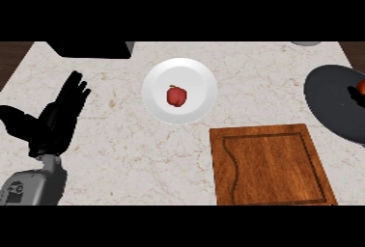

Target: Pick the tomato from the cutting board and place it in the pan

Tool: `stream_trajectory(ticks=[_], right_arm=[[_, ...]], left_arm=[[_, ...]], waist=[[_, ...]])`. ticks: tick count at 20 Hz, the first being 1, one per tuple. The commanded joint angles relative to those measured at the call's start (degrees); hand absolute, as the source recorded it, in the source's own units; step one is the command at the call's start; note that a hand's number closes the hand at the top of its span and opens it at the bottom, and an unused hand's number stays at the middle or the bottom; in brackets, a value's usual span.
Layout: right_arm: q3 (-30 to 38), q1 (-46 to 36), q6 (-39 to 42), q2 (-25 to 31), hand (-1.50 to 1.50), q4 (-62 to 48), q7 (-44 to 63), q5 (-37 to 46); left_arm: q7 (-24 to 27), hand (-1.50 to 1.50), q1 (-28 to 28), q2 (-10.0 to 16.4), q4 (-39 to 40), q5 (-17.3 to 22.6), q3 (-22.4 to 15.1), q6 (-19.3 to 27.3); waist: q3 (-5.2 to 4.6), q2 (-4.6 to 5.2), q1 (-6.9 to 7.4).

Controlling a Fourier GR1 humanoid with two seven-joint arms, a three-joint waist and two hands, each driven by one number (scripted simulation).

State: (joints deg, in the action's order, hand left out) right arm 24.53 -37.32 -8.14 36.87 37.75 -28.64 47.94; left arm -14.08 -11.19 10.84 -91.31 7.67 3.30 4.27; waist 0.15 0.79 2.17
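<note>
- Broadly, a pale marble counter [107,144] was seen to fill the view, with everything else borne on it.
- A wooden cutting board [271,166] was laid at the lower right, and no tomato was seen on it.
- A dark pan [331,103] was cut off by the view's right edge, just above the board.
- A white plate [160,103] was set mid-counter, well apart from the pan.
- The left hand [57,120] was rested at the view's left, fingers straight and spread, with nothing held.
- A red pepper [176,96] was laid on the plate's middle.
- What was taken for the right hand [354,97] was shown only as a dark sliver over the pan; how far it was opened could not be told.
- A red-orange sliver, judged to be the tomato [361,87], was seen at the right edge over the pan. It was judged light, smooth-skinned, apt to slip or roll, and soft enough to be bruised. It would best be taken around its widest part, from opposite sides.
</note>
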Motion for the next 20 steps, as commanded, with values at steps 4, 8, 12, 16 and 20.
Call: stream_trajectory(ticks=[4, 8, 12, 16, 20], right_arm=[[0.6, -5.4, -3.7, 2.5, 1.5, -18.2, -0.8, 2.9], [3.0, -5.3, -3.0, 1.0, -1.5, -23.3, 3.0, 1.0], [2.8, -6.3, 1.1, 3.3, -1.5, -26.4, -1.1, 1.0], [8.2, -5.4, 2.1, 3.8, -1.5, -26.2, -8.8, -4.8], [14.6, -6.6, 8.8, 7.0, -1.5, -27.3, -10.9, -11.7]], left_arm=[[0.6, 0.0, -0.9, -0.3, 0.3, 0.0, 0.2, -0.3], [-0.7, 0.0, -1.9, -2.2, -0.1, -1.0, -1.7, 1.1], [1.1, 0.0, 1.2, 0.8, -0.4, 0.7, 0.7, -2.2], [-2.9, 0.0, -1.4, 1.1, -1.2, 0.7, 1.2, -0.8], [0.3, 0.0, -0.4, -1.3, 0.1, -1.2, -0.3, 0.8]], waist=[[0.08, 0.44, 0.96], [0.15, 0.53, 0.9], [0.12, 0.37, 1.09], [0.27, 0.33, 0.64], [0.21, 0.18, -0.32]])
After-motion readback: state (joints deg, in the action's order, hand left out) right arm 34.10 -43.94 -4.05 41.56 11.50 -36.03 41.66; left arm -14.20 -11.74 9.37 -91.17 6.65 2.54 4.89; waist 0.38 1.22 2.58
